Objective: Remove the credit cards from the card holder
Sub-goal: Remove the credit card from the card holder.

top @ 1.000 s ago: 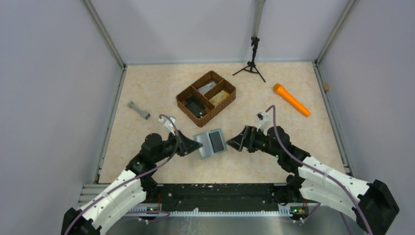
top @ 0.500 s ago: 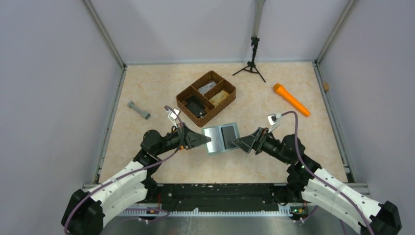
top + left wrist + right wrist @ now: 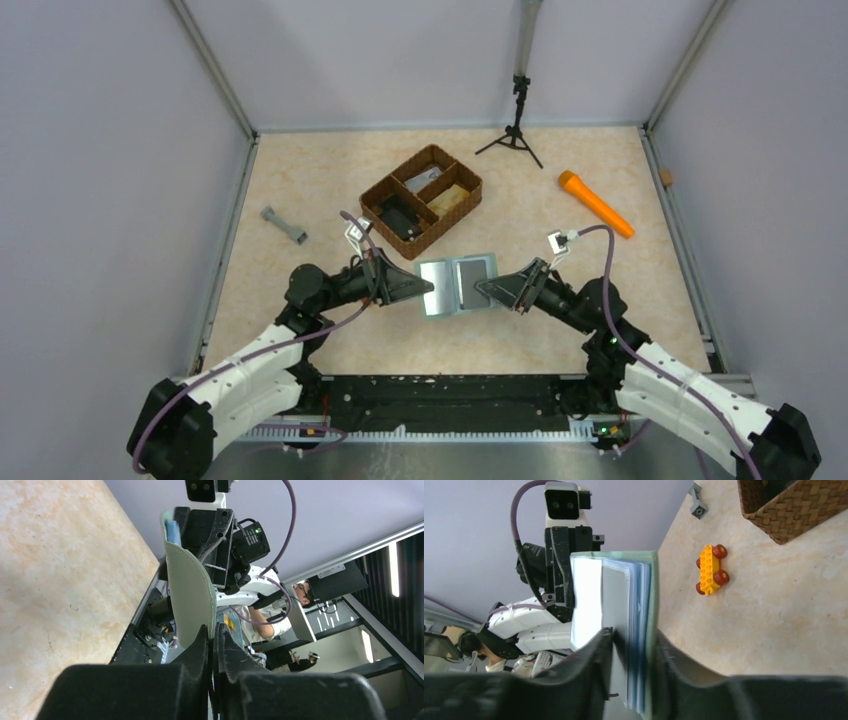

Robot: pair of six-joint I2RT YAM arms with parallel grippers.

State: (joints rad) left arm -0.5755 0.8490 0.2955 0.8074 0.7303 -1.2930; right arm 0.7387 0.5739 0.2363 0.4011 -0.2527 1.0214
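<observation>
Sage-green folding card holder [image 3: 458, 283]: your right gripper [image 3: 485, 288] has clamped on, left gripper [image 3: 428, 290] pinching; only the right wrist shows a yellow brick car [image 3: 710, 570].

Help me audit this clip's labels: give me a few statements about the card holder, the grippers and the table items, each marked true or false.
1. The card holder is held open between the left gripper and the right gripper. True.
2. The left gripper is open. False: it is shut on the holder's left flap.
3. The orange cylinder lies inside the brown basket. False: it lies on the table, to the right of the basket.
4. A yellow toy block with red wheels lies on the table. True.
5. The small black tripod stands beside the arm bases. False: it stands at the table's far edge.
</observation>
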